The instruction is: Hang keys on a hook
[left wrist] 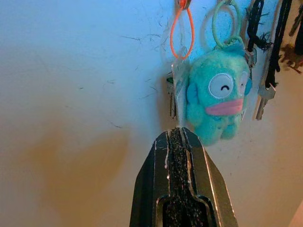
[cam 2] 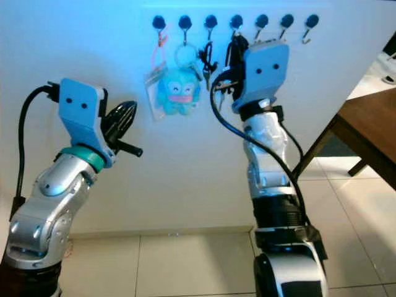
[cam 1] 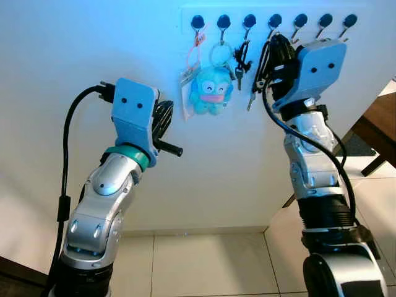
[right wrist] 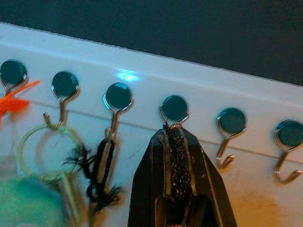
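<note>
No writing is legible. Our right gripper (right wrist: 173, 130), fingers pressed together, has its tip at the fourth hook (right wrist: 174, 109) of the white hook rail (cam 1: 260, 12), keys (cam 1: 255, 93) dangling at its seven o'clock. Our left gripper (left wrist: 177, 135), also clenched, points near the turquoise plush keychain (cam 1: 210, 90).

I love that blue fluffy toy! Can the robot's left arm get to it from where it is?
Probably yes. The left gripper is raised near the wall, pointing at the plush toy, and the space between them looks free. Its fingers are shut, so it would need to open first.
</note>
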{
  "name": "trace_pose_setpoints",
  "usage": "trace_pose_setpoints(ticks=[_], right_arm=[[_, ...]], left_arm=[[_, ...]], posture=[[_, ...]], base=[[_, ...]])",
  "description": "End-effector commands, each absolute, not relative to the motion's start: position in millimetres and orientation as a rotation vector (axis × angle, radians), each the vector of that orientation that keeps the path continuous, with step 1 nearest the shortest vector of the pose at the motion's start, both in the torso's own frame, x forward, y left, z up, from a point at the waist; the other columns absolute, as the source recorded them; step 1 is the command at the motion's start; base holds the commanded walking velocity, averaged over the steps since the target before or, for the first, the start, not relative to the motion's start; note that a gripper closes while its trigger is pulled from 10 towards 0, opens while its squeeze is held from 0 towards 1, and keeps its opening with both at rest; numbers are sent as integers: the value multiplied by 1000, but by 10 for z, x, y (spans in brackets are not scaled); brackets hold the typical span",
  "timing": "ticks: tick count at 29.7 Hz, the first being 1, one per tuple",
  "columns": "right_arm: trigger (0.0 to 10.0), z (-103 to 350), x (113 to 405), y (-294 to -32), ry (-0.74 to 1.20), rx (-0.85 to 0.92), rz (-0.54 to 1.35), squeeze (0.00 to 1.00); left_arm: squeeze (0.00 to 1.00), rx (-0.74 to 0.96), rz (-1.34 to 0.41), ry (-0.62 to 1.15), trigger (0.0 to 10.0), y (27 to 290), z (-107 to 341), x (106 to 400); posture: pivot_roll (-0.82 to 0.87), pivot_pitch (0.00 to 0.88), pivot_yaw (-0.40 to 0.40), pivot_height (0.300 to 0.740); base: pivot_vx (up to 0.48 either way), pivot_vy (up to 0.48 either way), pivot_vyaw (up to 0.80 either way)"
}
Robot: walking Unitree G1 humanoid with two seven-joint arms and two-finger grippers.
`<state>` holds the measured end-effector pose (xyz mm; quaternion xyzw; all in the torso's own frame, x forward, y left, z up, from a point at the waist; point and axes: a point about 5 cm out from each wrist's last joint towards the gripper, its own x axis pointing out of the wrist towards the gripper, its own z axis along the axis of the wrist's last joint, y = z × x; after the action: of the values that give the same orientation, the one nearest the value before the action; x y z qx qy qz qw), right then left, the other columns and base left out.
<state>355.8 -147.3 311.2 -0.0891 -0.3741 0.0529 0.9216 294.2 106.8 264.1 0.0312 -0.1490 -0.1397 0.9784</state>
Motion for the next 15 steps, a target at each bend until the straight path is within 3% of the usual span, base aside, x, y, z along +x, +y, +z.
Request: trace_pose_setpoints(ticks=[1, 15], right_arm=[[10000, 3119, 3465, -1574, -823, -170, 39, 0], [10000, 3025, 3460, -1808, -781, -188, -64, 0]], left_arm=[[0, 61, -283, -299, 10000, 1073, 2638, 2915], [0, 62, -304, -297, 10000, 1044, 2649, 2937]], posture=[[-8, 75, 94, 740], [-19, 78, 112, 740]], base=[[0, 0, 0], [0, 0, 0]])
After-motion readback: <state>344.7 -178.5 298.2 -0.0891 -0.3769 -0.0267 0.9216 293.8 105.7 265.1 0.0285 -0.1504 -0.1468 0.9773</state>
